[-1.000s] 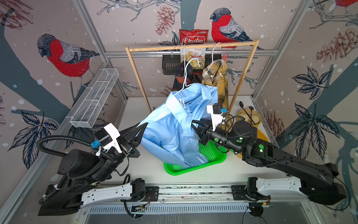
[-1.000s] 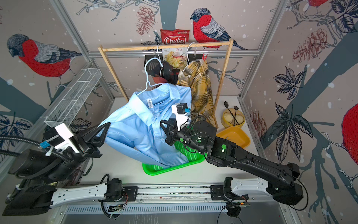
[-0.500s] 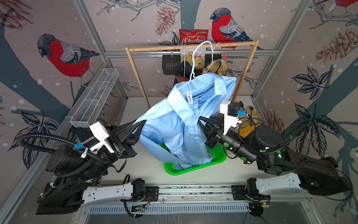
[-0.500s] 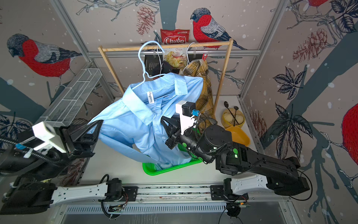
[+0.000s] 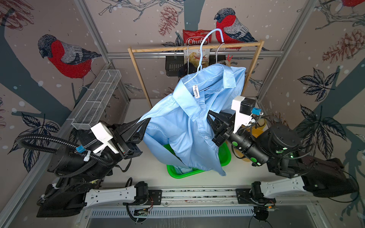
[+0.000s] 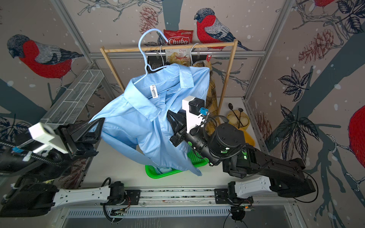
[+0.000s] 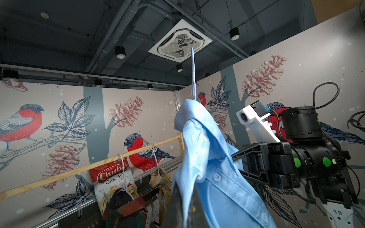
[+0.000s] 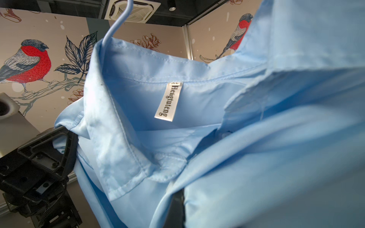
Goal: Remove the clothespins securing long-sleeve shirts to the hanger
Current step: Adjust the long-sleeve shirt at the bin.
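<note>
The light blue long-sleeve shirt (image 5: 183, 122) hangs on a pale blue hanger (image 5: 205, 39), held up in the air in front of the rail. My left gripper (image 5: 145, 123) is shut on its one shoulder, my right gripper (image 5: 209, 116) on the cloth beside the button placket. The wrist views show dark fingertips buried in blue fabric (image 7: 207, 158) (image 8: 256, 158). A yellow plaid shirt (image 6: 212, 92) and a dark check shirt (image 7: 126, 209) hang on the rail behind. Whitish clothespins (image 7: 152, 212) sit on them, and a red clothespin (image 5: 229, 57) is at the rail.
A wooden rail (image 5: 158, 49) spans the back with a red chips bag (image 5: 194, 39) behind it. Under the shirt lies a green tray (image 5: 225, 156). A wire basket (image 5: 96, 100) lines the left wall, and a yellow bowl with spoons (image 6: 237, 118) stands at the right.
Both arms have lifted the blue shirt and its hanger up and toward the rail. The hanger's hook has risen from below the rail to above it.
</note>
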You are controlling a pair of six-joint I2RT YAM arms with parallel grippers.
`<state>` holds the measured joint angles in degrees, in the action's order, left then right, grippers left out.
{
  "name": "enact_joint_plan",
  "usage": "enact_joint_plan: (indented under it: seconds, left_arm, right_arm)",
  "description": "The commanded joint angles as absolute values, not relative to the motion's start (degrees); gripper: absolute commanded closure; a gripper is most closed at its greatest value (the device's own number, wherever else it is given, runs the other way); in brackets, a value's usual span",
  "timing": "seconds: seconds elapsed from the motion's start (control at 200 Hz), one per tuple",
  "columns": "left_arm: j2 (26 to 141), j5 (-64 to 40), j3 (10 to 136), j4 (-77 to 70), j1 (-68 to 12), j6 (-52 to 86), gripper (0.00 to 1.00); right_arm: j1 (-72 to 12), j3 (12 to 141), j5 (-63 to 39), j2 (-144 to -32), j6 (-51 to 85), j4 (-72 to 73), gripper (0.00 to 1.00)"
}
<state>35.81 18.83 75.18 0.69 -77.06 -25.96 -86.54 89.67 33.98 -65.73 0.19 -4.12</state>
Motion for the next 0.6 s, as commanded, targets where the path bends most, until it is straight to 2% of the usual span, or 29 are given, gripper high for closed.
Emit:
enact_joint_plan:
  seconds: [0.0, 0.485, 0.595]
  left_arm:
    - [36.12, 23.41, 74.45, -4.84, -76.96, -29.09, 1.00]
    - [37.12, 34.40, 61.72, -10.88, -76.87, -32.11, 1.00]
    - [39.89, 32.78, 60.43, -12.40, -74.74, -32.81, 1.00]
  right_arm:
    - [-85.01, 87.57, 30.15, -65.30, 1.63, -2.70, 1.00]
    - [-64.58, 64.28, 13.68, -59.12, 19.20, 2.02, 1.00]
    - [-60.68, 62.15, 10.49, -60.64, 20.93, 2.85, 1.00]
